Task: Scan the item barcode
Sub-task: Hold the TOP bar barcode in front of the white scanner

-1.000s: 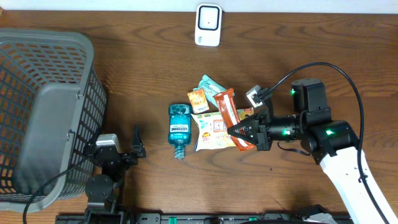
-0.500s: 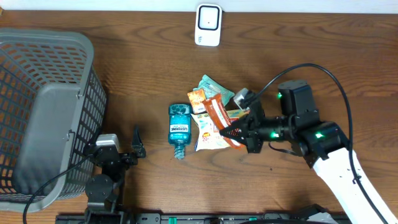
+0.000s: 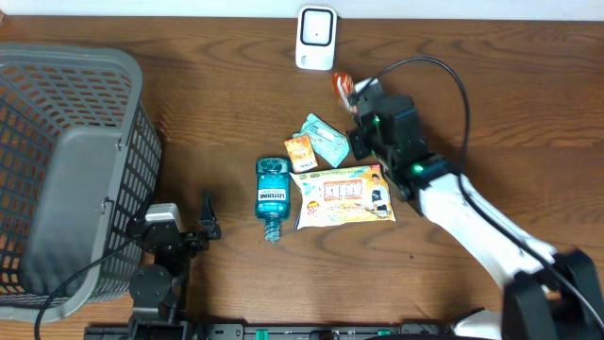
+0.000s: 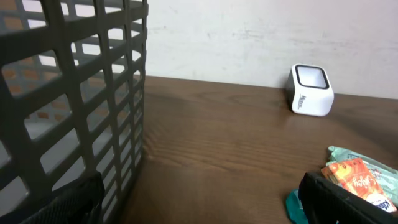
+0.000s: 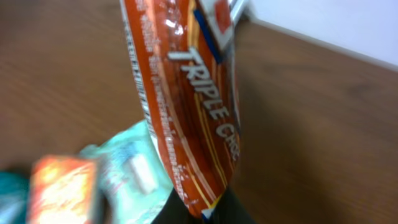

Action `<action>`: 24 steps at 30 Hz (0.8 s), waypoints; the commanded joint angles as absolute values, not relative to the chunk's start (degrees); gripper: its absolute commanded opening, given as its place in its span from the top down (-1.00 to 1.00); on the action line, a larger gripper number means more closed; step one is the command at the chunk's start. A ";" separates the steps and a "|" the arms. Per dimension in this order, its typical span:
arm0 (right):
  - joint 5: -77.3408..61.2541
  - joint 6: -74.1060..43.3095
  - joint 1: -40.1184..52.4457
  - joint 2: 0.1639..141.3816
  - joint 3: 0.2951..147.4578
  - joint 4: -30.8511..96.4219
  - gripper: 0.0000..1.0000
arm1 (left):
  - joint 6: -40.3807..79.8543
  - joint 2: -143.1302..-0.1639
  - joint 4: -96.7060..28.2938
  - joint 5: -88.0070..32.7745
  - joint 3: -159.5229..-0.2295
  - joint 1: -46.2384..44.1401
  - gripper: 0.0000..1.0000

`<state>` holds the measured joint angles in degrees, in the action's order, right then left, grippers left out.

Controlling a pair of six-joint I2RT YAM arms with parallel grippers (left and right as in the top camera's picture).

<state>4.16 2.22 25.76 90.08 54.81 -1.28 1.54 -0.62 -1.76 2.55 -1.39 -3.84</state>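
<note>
Snack bar (image 5: 186, 106), pinched in right pincer (image 5: 200, 211), near scanner (image 3: 316, 38).
We would face its barcode squarely to the scanner; hold steady.

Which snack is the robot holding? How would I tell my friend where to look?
Find the white scanner at the table's far edge. Just beside it, the right tool holds up a long snack bar. It is the only red-orange wrapper reading TRIPLE CHO, and the only one off the table; the other packets lie flat beside the blue bottle.

Overhead looks down; low left wrist shares scanner (image 3: 316, 38).
</note>
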 commanded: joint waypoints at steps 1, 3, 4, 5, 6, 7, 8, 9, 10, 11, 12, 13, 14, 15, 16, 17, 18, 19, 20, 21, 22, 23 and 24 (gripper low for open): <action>17.54 8.78 26.35 96.92 55.51 -10.87 0.98 | 2.02 -0.23 -3.81 3.92 -0.23 -3.55 -0.99; 20.69 13.30 26.35 102.21 57.10 -15.88 0.98 | 2.02 -0.23 -3.79 3.90 -0.23 -3.55 -0.99; 21.12 14.35 26.35 103.44 57.80 -16.27 0.98 | 2.02 -0.23 -3.79 3.90 -0.23 -3.55 -0.99; 22.57 16.16 26.30 106.17 59.83 -16.62 0.98 | 2.02 -0.23 -3.79 3.92 -0.23 -3.55 -0.99; 23.83 17.15 26.28 108.44 61.89 -16.60 0.98 | 2.02 -0.23 -3.79 3.90 -0.23 -3.55 -0.99; 24.51 18.00 26.24 110.13 63.68 -16.53 0.98 | 2.02 -0.23 -3.79 3.92 -0.23 -3.55 -0.99; 25.02 19.14 26.24 112.44 66.15 -16.51 0.98 | 2.02 -0.23 -3.79 3.90 -0.23 -3.55 -0.99; 25.23 20.36 26.24 114.83 69.06 -16.49 0.98 | 2.02 -0.23 -3.79 3.90 -0.23 -3.55 -0.99; 25.50 21.19 26.26 116.88 71.57 -16.51 0.98 | 2.02 -0.23 -3.79 3.92 -0.23 -3.55 -0.99; 25.80 21.67 26.26 118.19 73.36 -16.51 0.98 | 2.02 -0.23 -3.79 3.92 -0.23 -3.55 -0.99; 27.07 21.98 26.24 120.62 76.79 -16.56 0.98 | 2.02 -0.23 -3.79 3.92 -0.23 -3.55 -0.99; 28.80 23.88 26.20 124.11 82.04 -16.53 0.98 | 2.02 -0.23 -3.79 3.92 -0.23 -3.55 -0.99; 29.50 25.63 26.20 125.75 84.73 -16.53 0.98 | 2.02 -0.23 -3.79 3.90 -0.23 -3.55 -0.99; 30.17 28.03 26.22 127.96 87.96 -16.53 0.98 | 2.02 -0.23 -3.79 3.90 -0.23 -3.55 -1.00; 30.61 30.20 26.26 129.99 90.96 -16.53 0.98 | 2.02 -0.23 -3.79 3.90 -0.23 -3.55 -0.99; 31.07 31.70 26.30 131.37 92.84 -16.56 0.98 | 2.02 -0.23 -3.81 3.92 -0.23 -3.55 -1.00; 32.49 34.30 26.30 134.26 96.47 -16.86 0.98 | 2.02 -0.23 -3.79 3.90 -0.23 -3.55 -0.99; 35.18 38.28 26.30 138.34 101.49 -17.02 0.98 | 2.02 -0.23 -3.79 3.92 -0.23 -3.55 -1.00; 36.49 39.68 26.30 140.05 103.66 -17.02 0.98 | 2.02 -0.23 -3.79 3.92 -0.23 -3.55 -0.99; 38.02 41.56 26.26 142.26 106.19 -17.04 0.98 | 2.02 -0.23 -3.79 3.90 -0.23 -3.55 -0.99; 39.53 43.51 26.24 144.00 108.49 -17.06 0.98 | 2.02 -0.23 -3.79 3.90 -0.23 -3.55 -0.99; 40.34 44.51 26.24 145.08 109.71 -17.10 0.98 | 2.02 -0.23 -3.79 3.90 -0.23 -3.55 -0.99; 41.71 45.93 26.24 146.85 111.92 -17.32 0.98 | 2.02 -0.23 -3.79 3.92 -0.23 -3.55 -0.99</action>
